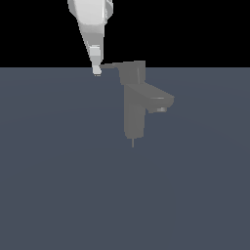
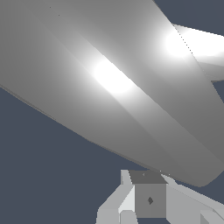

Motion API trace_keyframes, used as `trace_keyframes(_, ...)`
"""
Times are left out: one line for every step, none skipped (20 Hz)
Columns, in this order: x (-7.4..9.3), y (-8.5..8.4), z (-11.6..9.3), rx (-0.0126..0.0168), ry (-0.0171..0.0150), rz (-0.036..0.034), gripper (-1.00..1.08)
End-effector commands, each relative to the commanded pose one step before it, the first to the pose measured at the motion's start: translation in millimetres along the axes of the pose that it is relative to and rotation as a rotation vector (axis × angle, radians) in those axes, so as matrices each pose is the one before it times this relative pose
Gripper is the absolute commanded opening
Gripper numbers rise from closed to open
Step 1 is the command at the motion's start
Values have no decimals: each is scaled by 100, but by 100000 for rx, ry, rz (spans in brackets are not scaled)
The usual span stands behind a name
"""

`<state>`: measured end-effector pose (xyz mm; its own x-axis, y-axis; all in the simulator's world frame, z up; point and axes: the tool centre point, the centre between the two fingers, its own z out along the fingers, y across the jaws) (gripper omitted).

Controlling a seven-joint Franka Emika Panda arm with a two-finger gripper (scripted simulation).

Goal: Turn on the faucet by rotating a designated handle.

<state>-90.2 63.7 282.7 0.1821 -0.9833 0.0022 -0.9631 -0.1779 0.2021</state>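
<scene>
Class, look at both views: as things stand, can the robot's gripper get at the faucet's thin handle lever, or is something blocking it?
Probably yes. In the exterior view the gripper sits right at the tip of the handle, with nothing between them; the faucet body and spout lie on the far side. Actual contact cannot be confirmed.

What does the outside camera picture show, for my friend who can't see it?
A white robot arm's end effector reaches down to the thin tip of the handle on top of a grey faucet. The faucet stands upright on a plain blue-grey floor, its short spout pointing to the exterior view's right.
</scene>
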Motion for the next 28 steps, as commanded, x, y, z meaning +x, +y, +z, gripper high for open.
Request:
trace_keyframes(1483,975,-234,244,-60,1427,-100)
trace_keyframes(278,331,-24,43,-13,-19,-100)
trace_keyframes(282,317,-8,0,0,0,-100)
trace_keyframes(280,333,-24,43,-12,-19,-100)
trace_keyframes(281,334,-25,44,-12,-19,-100)
trace_keyframes(285,320,-8,0,0,0,-100)
trace_keyframes(284,336,-25,44,-11,-18,-100)
trace_keyframes(288,322,-9,0,0,0,-100)
trace_keyframes(286,338,-26,44,-11,-17,-100)
trace_keyframes(288,339,-26,45,-10,-17,-100)
trace_keyframes(292,324,-11,0,0,0,-100)
trace_keyframes(291,341,-28,45,-8,-16,-100)
trace_keyframes(295,325,-13,0,0,0,-100)
trace_keyframes(0,0,0,0,0,0,-100)
trace_keyframes(-887,-276,470,-1002,165,-1134,-100)
trace_keyframes(638,42,-26,57,-8,62,-100)
trace_keyframes(636,41,-26,57,-8,62,-100)
trace_keyframes(629,36,-22,46,-7,51,-100)
trace_keyframes(635,45,-29,66,-9,72,-100)
trace_keyframes(624,35,-22,46,-6,51,-100)
trace_keyframes(629,44,-29,66,-9,72,-100)
trace_keyframes(618,34,-22,47,-6,51,-100)
trace_keyframes(619,39,-26,57,-8,62,-100)
trace_keyframes(615,38,-26,57,-8,62,-100)
trace_keyframes(606,33,-23,47,-6,50,-100)
trace_keyframes(610,42,-29,66,-9,71,-100)
trace_keyframes(597,31,-23,47,-7,50,-100)
trace_keyframes(592,31,-23,47,-7,50,-100)
